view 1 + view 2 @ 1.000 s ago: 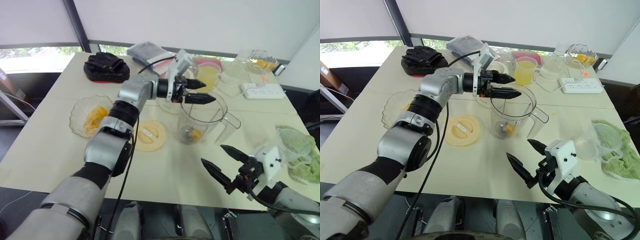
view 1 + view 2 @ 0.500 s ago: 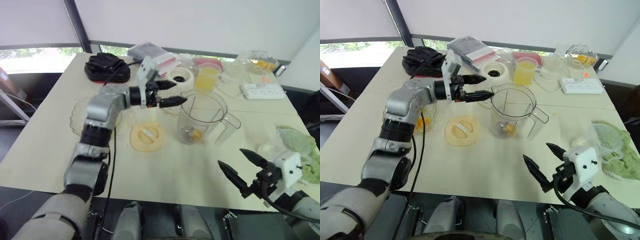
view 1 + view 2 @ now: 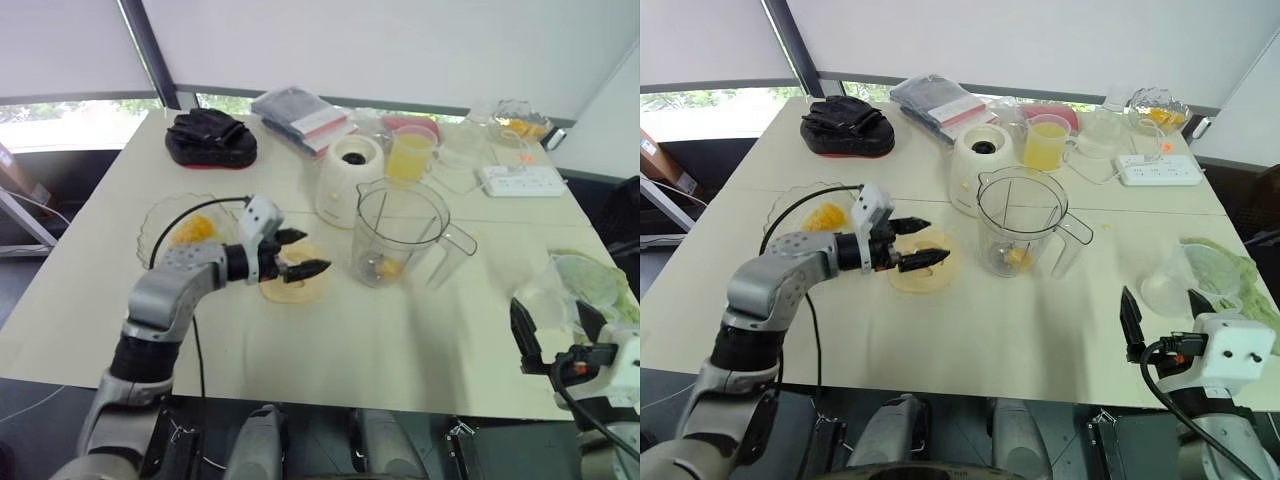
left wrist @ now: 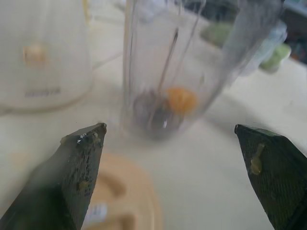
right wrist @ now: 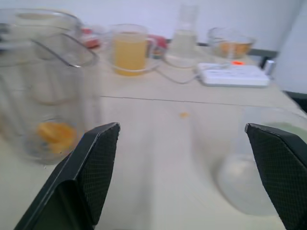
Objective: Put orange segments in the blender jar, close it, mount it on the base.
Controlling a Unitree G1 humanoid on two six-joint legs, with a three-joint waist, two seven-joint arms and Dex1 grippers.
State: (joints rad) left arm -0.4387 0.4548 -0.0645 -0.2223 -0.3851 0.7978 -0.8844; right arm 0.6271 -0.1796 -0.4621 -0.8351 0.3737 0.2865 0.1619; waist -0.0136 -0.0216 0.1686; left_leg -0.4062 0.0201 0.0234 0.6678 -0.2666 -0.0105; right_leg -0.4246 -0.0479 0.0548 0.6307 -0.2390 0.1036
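The clear blender jar (image 3: 398, 238) stands open-topped at mid-table with an orange segment (image 4: 181, 99) at its bottom. Its pale yellow lid (image 3: 298, 283) lies flat on the table just left of it. My left gripper (image 3: 296, 254) hovers open and empty well above the table near the lid, pointing toward the jar. The white blender base (image 3: 347, 181) stands behind the jar. A glass bowl (image 3: 172, 229) holding orange segments (image 3: 192, 229) sits at the left. My right gripper (image 3: 552, 331) is open and empty near the table's front right edge.
A glass of orange juice (image 3: 411, 156), a power strip (image 3: 525, 180), another glass bowl (image 3: 522, 120) and a black pouch (image 3: 211, 139) line the back. A green cloth (image 3: 601, 291) and a clear cup (image 5: 249, 165) lie at the right.
My left gripper has pulled back from the jar's rim, leftward and down, to a spot still well above the table near the lid. My right gripper has withdrawn to the right, toward the table's right edge.
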